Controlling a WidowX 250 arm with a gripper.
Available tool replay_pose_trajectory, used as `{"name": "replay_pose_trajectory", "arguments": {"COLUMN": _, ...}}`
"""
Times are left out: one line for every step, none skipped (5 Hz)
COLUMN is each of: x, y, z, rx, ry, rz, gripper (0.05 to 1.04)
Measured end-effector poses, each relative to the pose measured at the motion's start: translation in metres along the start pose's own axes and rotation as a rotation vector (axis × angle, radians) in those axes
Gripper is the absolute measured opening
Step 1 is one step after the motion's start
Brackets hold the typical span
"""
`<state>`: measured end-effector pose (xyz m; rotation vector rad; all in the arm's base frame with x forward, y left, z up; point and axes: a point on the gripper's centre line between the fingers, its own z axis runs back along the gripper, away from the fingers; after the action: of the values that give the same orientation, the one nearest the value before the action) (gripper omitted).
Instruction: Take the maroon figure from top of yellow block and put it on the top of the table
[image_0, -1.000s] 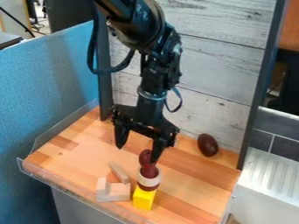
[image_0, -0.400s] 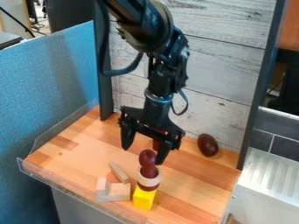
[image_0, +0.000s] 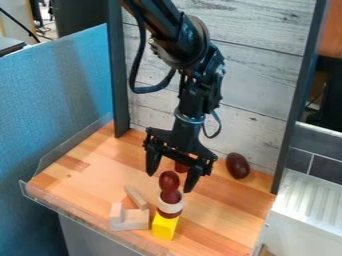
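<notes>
The gripper (image_0: 170, 183) hangs open above the wooden table (image_0: 220, 212), its two fingers spread to left and right of the maroon figure's head. Standing upright, the maroon figure (image_0: 169, 189) has a round head, a pale band round its middle and a dark red base. It rests on the yellow block (image_0: 164, 226) near the table's front edge. I cannot tell whether either finger touches the figure.
Left of the yellow block lie light wooden blocks (image_0: 135, 219), one of them a slanted stick (image_0: 136, 197). A dark brown egg-shaped object (image_0: 238, 165) is by the back wall. Another red object (image_0: 181, 167) is partly hidden behind the gripper.
The gripper has moved to the right and slightly down, and its fingers now stand on either side of the figure's head. The figure and blocks have stayed in place.
</notes>
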<state>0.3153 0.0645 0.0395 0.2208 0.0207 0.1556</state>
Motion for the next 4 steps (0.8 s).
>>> {"name": "replay_pose_trajectory", "arguments": {"x": 0.0076, "y": -0.0043, "z": -0.0089, "rx": 0.013, "ry": 0.016, "rz": 0.009, "gripper": 0.948}}
{"name": "replay_pose_trajectory", "arguments": {"x": 0.0134, "y": -0.004, "z": -0.0151, "rx": 0.028, "ry": 0.038, "rz": 0.006, "gripper": 0.661}}
{"name": "replay_pose_trajectory", "arguments": {"x": 0.0124, "y": -0.0041, "z": -0.0151, "rx": 0.029, "ry": 0.055, "rz": 0.005, "gripper": 0.57}}
{"name": "replay_pose_trajectory", "arguments": {"x": 0.0142, "y": -0.0011, "z": -0.0077, "rx": 0.002, "ry": 0.083, "rz": 0.008, "gripper": 0.57}}
